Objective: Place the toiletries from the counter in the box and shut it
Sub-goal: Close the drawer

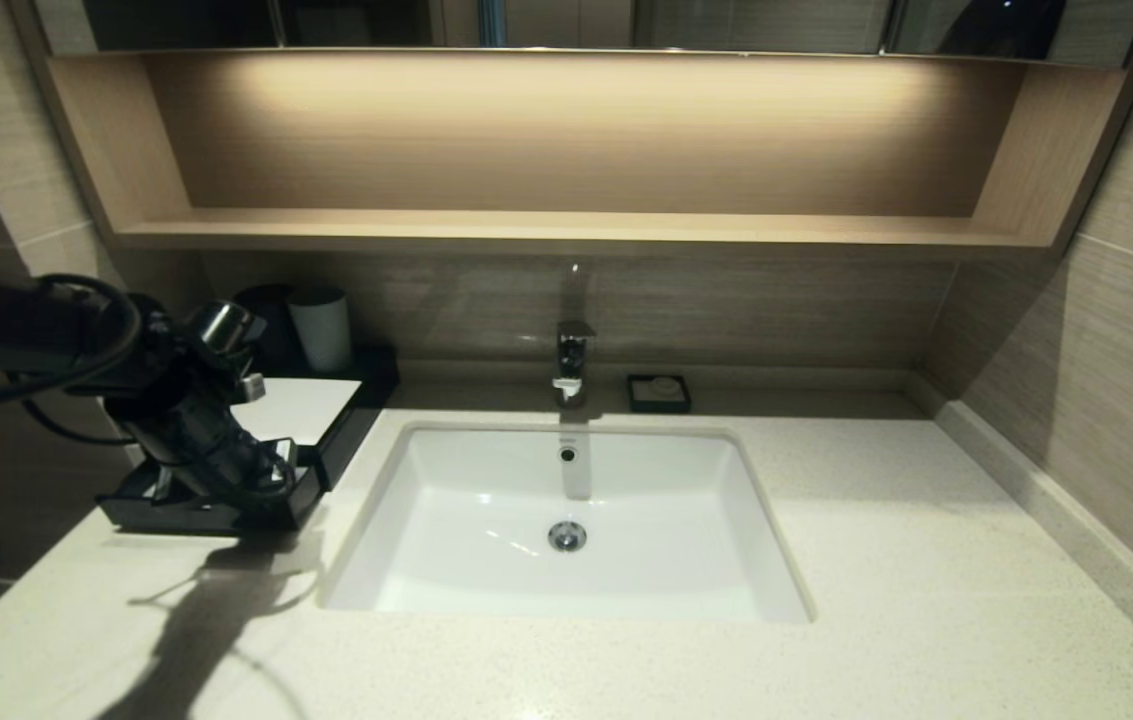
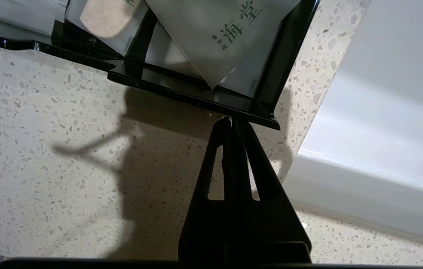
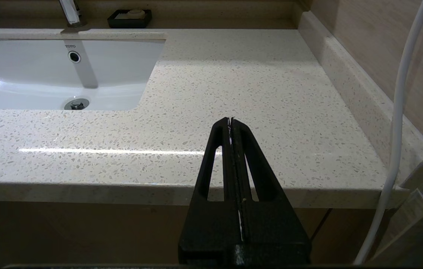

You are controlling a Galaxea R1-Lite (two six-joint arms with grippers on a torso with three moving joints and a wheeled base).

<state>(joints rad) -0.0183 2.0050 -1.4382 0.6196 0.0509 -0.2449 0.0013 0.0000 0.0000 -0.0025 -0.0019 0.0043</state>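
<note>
Head view: left gripper (image 1: 276,478) low over the pulled-out drawer (image 1: 216,505) of the black box (image 1: 301,410), at the worktop's (image 1: 826,560) left end beside the white sink (image 1: 566,520). A grey cup (image 1: 320,328) stands behind the box; a soap dish (image 1: 659,392) sits by the tap (image 1: 571,362).

Left wrist view: jaws pressed together, holding nothing, tips just at the drawer's front edge (image 2: 196,101). White sachets (image 2: 215,33) with green print lie inside the drawer compartments.

Right wrist view: right gripper (image 3: 230,123) off the worktop's front edge, well apart from the box, jaws closed and empty.
</note>
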